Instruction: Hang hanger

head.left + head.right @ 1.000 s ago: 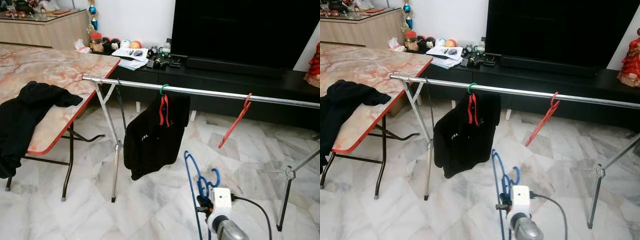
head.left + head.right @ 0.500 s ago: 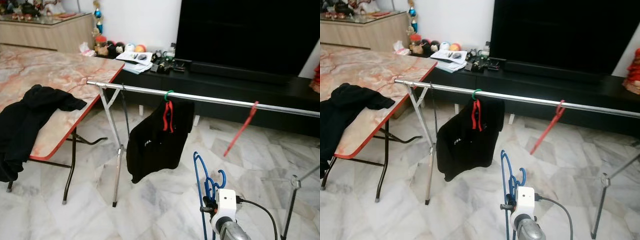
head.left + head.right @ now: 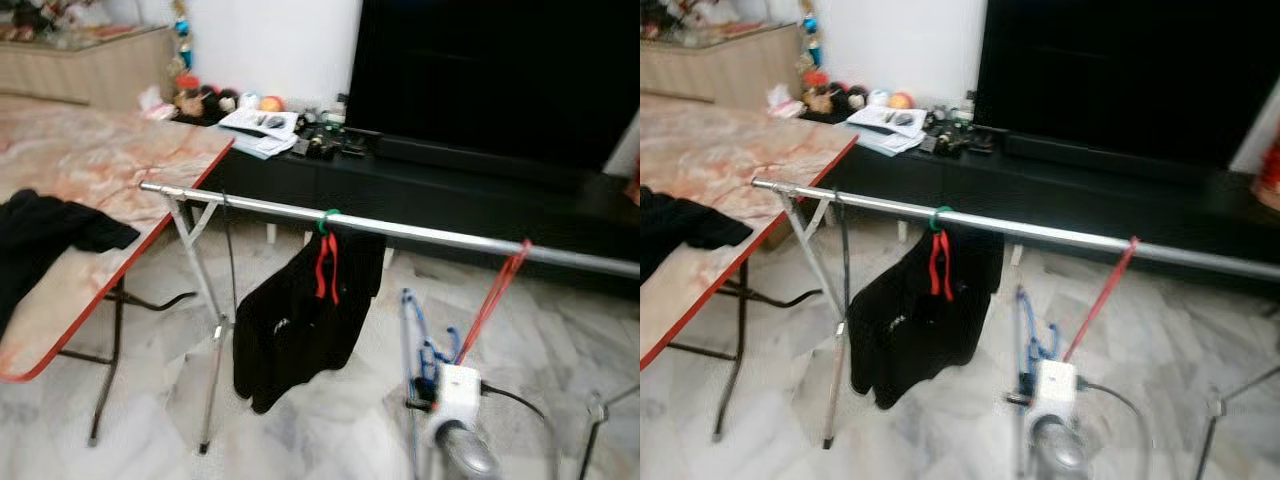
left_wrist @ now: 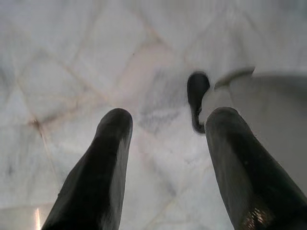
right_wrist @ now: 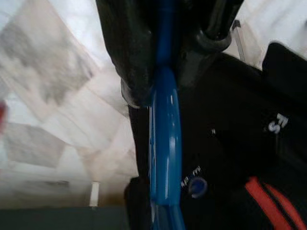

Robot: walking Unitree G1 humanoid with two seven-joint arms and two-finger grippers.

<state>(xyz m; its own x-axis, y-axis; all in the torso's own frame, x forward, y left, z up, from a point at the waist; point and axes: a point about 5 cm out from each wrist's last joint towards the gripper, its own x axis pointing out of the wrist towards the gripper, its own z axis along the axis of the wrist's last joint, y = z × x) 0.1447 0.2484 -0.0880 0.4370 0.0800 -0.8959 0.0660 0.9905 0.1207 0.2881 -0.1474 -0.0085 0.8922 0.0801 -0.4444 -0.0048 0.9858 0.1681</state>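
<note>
— What does the hanger look like?
— One blue hanger (image 3: 412, 330), thin glossy plastic, upright, pinched in the right claw (image 5: 163, 62), low at near right, just this side of the metal rail (image 3: 420, 235).
— And on the rail?
— One red hanger (image 3: 492, 298), slanting, and one black garment (image 3: 300, 320) on a green hook. Another black garment (image 3: 40, 235) lies on the marbled worktop (image 3: 110, 160), far left.
— The left claw (image 4: 163, 143)?
— Fingers spread apart, nothing between them — above pale marble floor (image 4: 72, 57).

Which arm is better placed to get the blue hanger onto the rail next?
Right. The right gripper is shut on the blue hanger, held up just below the rail. The left gripper is open, holds nothing and points at the floor.
</note>
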